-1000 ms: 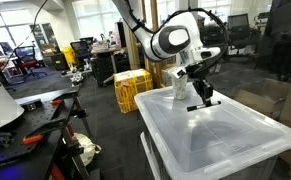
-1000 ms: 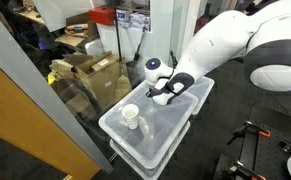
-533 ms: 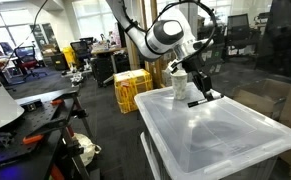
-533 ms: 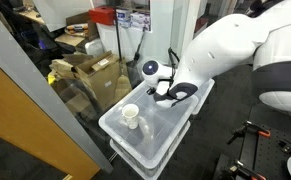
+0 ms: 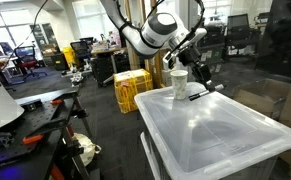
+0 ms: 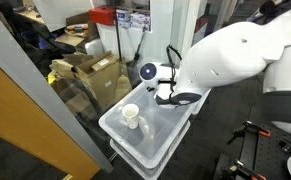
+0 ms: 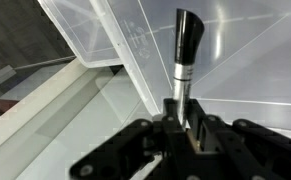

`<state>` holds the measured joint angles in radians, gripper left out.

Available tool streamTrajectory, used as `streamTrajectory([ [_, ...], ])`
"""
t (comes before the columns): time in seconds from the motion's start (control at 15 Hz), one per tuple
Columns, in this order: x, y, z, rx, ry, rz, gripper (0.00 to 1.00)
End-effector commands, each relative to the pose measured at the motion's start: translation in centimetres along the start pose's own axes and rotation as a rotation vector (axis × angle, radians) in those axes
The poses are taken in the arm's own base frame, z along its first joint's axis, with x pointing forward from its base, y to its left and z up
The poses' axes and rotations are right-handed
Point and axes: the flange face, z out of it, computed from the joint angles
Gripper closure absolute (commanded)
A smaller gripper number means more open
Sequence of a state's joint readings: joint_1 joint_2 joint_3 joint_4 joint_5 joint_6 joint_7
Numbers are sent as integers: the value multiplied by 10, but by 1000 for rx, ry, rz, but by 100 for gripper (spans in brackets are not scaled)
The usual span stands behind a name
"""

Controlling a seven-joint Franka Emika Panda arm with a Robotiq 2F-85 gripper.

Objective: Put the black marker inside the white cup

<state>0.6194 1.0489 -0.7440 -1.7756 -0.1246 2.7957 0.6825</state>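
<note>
One black marker (image 7: 182, 55) is sitting clamped between my pincer's (image 7: 182, 118) two fingers, which are pressing together on its lower barrel. In the wrist view the marker is sticking straight out ahead of the fingers. Its pale grey barrel is rising from the grip and its black cap is pointing away from me, at the top of the picture. Behind the marker, a clear plastic bin lid (image 7: 135, 45) is filling most of that view.

In an exterior view my pincer (image 5: 201, 82) is hanging above the far end of the clear bin (image 5: 220, 135), and the white cup (image 5: 178, 82) is standing upright on the lid just beside it. The marker is easy to pick out there.

In an exterior view my pincer (image 6: 164, 92) is hovering over the bin (image 6: 155, 140), partly hidden by my bulky white arm. The white cup (image 6: 131, 116) is standing open side up near one corner of the lid, a little apart from my pincer. The marker is being held outside the cup, not in it.
</note>
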Motion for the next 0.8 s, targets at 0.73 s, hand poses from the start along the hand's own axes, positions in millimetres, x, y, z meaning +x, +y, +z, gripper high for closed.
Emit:
streamTrajectory([
  [0.73, 3, -10, -21, -146, 266, 84, 95],
])
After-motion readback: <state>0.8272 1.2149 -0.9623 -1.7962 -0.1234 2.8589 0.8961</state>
